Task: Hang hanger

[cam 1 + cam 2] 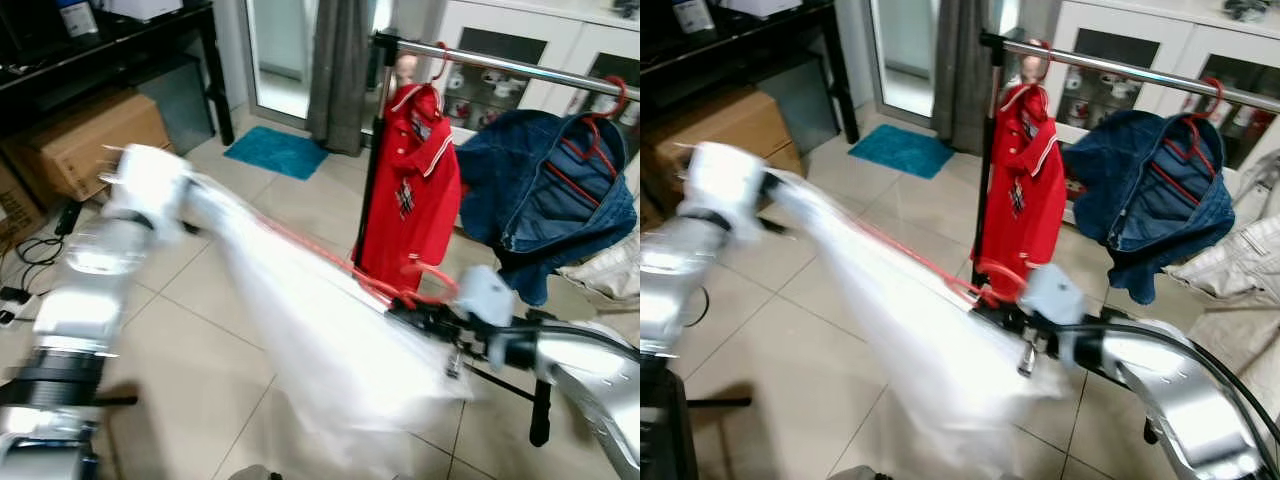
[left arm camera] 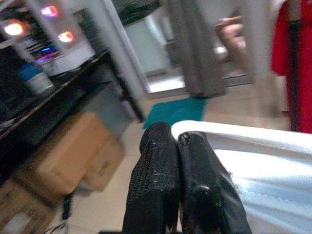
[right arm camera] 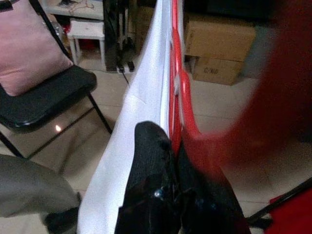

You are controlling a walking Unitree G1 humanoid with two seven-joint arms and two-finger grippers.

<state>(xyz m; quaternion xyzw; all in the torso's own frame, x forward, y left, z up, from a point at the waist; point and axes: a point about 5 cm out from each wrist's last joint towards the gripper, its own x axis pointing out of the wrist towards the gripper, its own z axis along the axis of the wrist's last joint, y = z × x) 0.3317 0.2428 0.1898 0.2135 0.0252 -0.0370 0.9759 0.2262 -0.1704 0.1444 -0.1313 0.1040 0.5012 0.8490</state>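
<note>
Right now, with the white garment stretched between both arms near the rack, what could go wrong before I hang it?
1. The red hanger sits between the right gripper's jaws, along with the white garment; the hanger might slip free.
2. The garment sags low between the right and left gripper; it may drag on the tiled floor.
3. The rail already carries a red shirt and denim jacket; the hook could snag them.

garments on rail: 2 | white garment: 1 | cardboard boxes: 3 | rug: 1
</note>
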